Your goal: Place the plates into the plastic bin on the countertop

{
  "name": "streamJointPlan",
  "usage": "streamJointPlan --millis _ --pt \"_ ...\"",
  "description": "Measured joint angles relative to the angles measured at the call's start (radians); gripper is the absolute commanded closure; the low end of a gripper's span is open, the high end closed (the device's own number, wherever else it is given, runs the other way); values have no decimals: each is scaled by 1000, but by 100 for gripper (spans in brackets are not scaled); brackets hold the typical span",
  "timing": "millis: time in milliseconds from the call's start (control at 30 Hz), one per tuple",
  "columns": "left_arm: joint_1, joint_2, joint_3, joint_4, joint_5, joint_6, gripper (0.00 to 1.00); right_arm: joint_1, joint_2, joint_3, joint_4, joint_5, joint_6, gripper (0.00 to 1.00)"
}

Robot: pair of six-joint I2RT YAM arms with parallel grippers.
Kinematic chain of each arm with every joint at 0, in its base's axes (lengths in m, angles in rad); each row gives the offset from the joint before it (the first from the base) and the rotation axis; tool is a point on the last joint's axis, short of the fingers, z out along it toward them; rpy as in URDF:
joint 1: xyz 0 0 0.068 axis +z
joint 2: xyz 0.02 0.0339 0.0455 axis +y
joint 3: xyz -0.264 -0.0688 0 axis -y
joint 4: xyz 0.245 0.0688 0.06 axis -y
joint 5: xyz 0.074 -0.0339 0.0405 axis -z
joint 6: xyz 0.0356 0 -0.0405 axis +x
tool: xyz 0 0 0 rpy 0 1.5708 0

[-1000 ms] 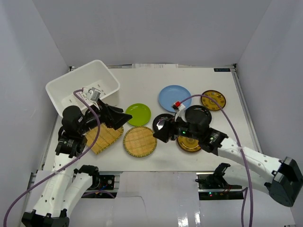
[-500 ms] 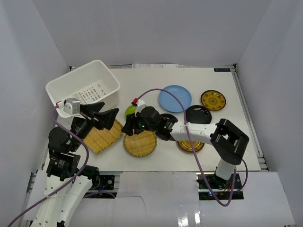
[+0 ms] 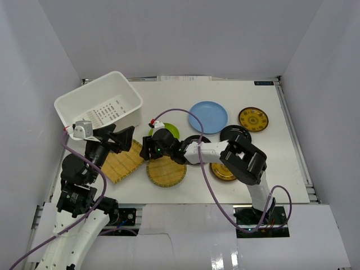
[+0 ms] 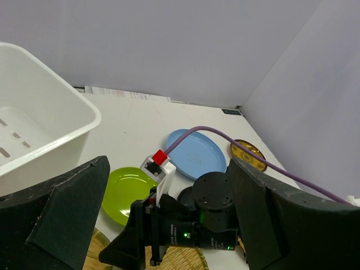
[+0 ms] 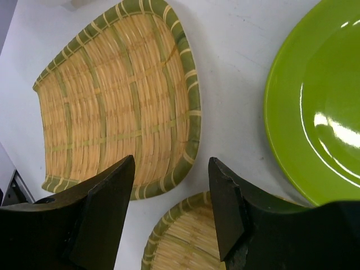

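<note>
The white plastic bin (image 3: 98, 104) stands at the back left of the countertop (image 3: 169, 98). One woven plate (image 3: 122, 164) lies in front of it, a second woven plate (image 3: 167, 172) to its right. The lime green plate (image 3: 170, 131), the light blue plate (image 3: 208, 116), a black plate (image 3: 236, 134) and a gold-patterned plate (image 3: 253, 118) lie behind. A second black plate (image 3: 196, 142) and a second gold-patterned plate (image 3: 225, 172) are partly under the right arm. My left gripper (image 3: 128, 139) is open and empty above the left woven plate. My right gripper (image 5: 171, 160) is open and empty, low over the gap between the two woven plates (image 5: 118, 101).
The right arm (image 3: 214, 151) stretches leftward across the middle plates, its purple cable looping over the blue plate. The left wrist view shows the bin wall (image 4: 45, 129), the green plate (image 4: 126, 188) and the right wrist (image 4: 191, 225) close ahead. White walls enclose the table.
My right gripper has swung left from the black plates to the woven plates. My left gripper has pulled back to the left and stayed high above the left woven plate.
</note>
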State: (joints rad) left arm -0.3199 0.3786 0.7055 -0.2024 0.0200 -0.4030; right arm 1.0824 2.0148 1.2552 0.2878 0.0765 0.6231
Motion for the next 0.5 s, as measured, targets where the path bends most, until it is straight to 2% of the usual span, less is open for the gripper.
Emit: streamJointPlan --millis 400,500 --pt "-8 5 -6 -1 1 0 2 -2 114 93 -1 34 32 43" --pt "-9 6 -6 -1 6 0 2 -5 128 101 0 30 42 61"
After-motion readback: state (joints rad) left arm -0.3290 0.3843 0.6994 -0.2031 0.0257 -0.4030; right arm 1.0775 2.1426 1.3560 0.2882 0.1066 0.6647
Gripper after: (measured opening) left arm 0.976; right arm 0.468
